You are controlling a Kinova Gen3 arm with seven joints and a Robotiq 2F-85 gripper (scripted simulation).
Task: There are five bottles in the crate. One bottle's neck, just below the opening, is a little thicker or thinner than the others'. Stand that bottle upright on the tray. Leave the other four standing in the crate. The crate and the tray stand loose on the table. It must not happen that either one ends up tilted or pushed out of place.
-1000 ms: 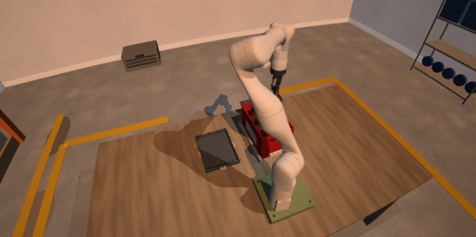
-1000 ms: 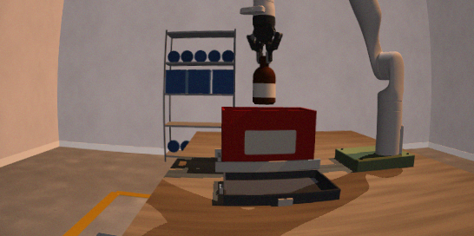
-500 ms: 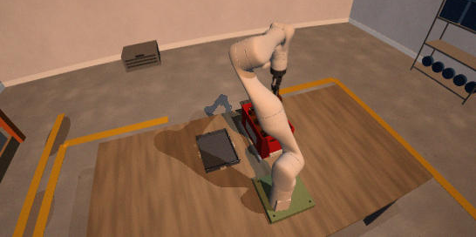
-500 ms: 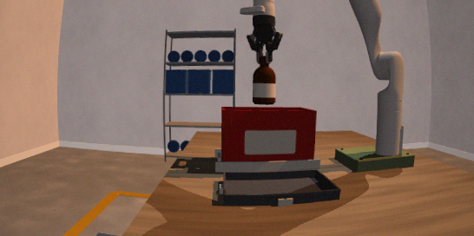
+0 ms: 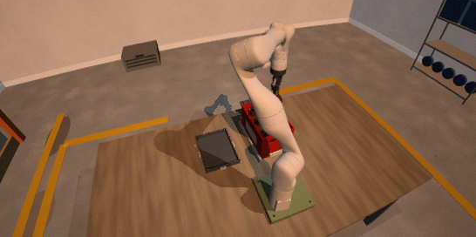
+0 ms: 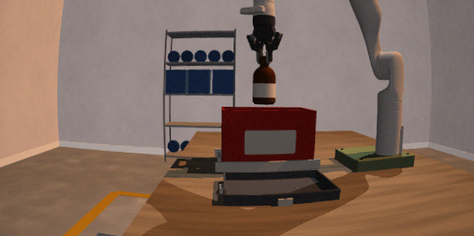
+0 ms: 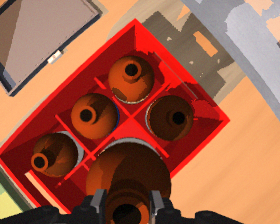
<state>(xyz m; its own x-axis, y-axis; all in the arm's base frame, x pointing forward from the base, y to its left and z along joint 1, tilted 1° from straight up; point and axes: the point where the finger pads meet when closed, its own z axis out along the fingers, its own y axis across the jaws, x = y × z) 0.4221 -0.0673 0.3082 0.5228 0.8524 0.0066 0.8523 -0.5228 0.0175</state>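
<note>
My gripper is shut on the neck of a brown bottle with a white label. The bottle hangs upright, its base a little above the rim of the red crate. Four other brown bottles stand in the crate's compartments in the wrist view. Whether their necks differ in thickness I cannot tell. The dark tray lies flat beside the crate and holds nothing. In the top view the arm hides part of the crate.
The arm's green base plate is fixed at the table's near edge in the top view. The crate and tray stand close together with a narrow gap on the wooden table. A shelf rack stands far behind.
</note>
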